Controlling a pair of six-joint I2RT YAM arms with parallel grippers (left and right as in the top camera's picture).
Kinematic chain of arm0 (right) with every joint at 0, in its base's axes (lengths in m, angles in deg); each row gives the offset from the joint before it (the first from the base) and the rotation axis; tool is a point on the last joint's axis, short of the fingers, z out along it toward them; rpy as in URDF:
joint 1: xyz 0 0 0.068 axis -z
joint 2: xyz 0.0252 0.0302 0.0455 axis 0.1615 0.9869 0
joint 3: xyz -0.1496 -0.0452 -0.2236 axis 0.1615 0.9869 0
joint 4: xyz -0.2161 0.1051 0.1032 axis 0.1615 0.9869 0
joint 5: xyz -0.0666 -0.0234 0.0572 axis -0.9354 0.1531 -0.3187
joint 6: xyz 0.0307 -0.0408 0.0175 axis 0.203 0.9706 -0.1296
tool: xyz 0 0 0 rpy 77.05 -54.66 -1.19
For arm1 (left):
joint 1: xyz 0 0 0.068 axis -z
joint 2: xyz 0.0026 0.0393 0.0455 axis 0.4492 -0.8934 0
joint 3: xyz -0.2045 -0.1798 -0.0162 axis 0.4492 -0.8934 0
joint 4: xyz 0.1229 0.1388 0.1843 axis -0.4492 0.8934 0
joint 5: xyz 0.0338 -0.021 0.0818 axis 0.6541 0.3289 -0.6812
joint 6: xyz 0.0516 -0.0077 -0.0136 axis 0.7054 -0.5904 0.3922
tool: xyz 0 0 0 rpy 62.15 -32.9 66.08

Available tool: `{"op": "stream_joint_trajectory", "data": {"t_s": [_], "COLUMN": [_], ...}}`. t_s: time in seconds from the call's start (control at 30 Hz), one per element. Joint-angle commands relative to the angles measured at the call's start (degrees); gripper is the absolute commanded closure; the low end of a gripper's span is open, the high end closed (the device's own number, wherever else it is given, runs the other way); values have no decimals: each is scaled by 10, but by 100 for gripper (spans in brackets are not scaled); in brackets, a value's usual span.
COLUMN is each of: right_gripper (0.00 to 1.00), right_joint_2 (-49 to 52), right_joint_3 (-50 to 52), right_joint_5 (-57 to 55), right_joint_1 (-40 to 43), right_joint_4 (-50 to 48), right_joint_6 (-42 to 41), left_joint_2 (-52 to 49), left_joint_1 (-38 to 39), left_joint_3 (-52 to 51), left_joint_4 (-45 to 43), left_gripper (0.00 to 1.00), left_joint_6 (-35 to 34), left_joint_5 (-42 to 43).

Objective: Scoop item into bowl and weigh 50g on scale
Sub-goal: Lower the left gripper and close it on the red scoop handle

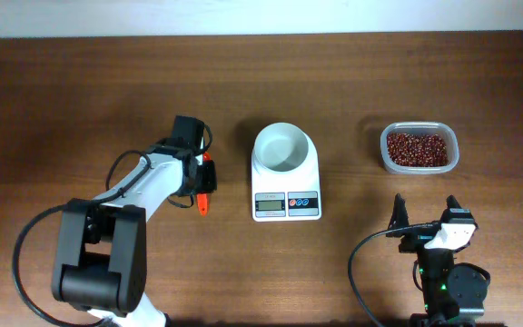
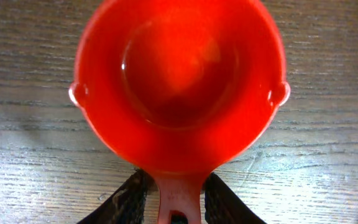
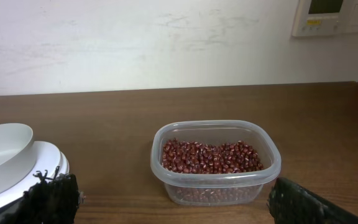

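Observation:
My left gripper [image 1: 202, 184] is closing on the handle of an empty red scoop [image 1: 205, 203], left of the scale and low over the table. In the left wrist view the scoop [image 2: 179, 81] fills the frame, its handle between the fingers [image 2: 176, 202]. The empty white bowl [image 1: 284, 148] sits on the white scale [image 1: 286, 205]. The reddish-brown beans [image 1: 417, 148] lie in a clear tub [image 1: 384, 153] at the right. My right gripper [image 1: 425, 214] is open and empty in front of the tub. The right wrist view shows the gripper [image 3: 173, 205], beans [image 3: 210, 157], tub [image 3: 216, 190] and bowl [image 3: 2, 146].
The scale's display and its red and blue buttons face the front edge. The wooden table runs to a white wall at the back. A wall panel [image 3: 334, 15] hangs at the upper right in the right wrist view.

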Motion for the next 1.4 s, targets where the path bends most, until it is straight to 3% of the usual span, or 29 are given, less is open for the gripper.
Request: {"op": "stream_joint_trajectory", "data": {"t_s": [0.0,0.13,0.2,0.37,0.53,0.7,1.17,1.27,1.37], "right_gripper": [1,1,1,1,1,1,1,1,1], "right_joint_2": [-3,-3,-3,-3,-3,-3,-3,-3,-3], "right_joint_3": [3,3,3,3,3,3,3,3,3], "right_joint_5": [-1,-1,-1,-1,-1,-1,-1,-1,-1], "right_joint_1": [2,2,2,2,2,2,2,2,2], "right_joint_4": [3,3,3,3,3,3,3,3,3], "right_joint_6": [-4,-4,-4,-4,-4,-4,-4,-4,-4], "left_joint_2": [9,9,9,9,9,9,9,9,9], "left_joint_1": [0,0,0,0,0,0,0,0,0], "left_joint_3": [-7,-7,-7,-7,-7,-7,-7,-7,-7], "left_joint_4": [-1,-1,0,10,13,13,12,11,12], "left_gripper": [64,65,76,76,64,68,51,52,60], "left_joint_6": [-29,-29,-29,-29,-57,-57,-57,-57,-57], "left_joint_5": [4,4,4,4,5,9,9,9,9]}}
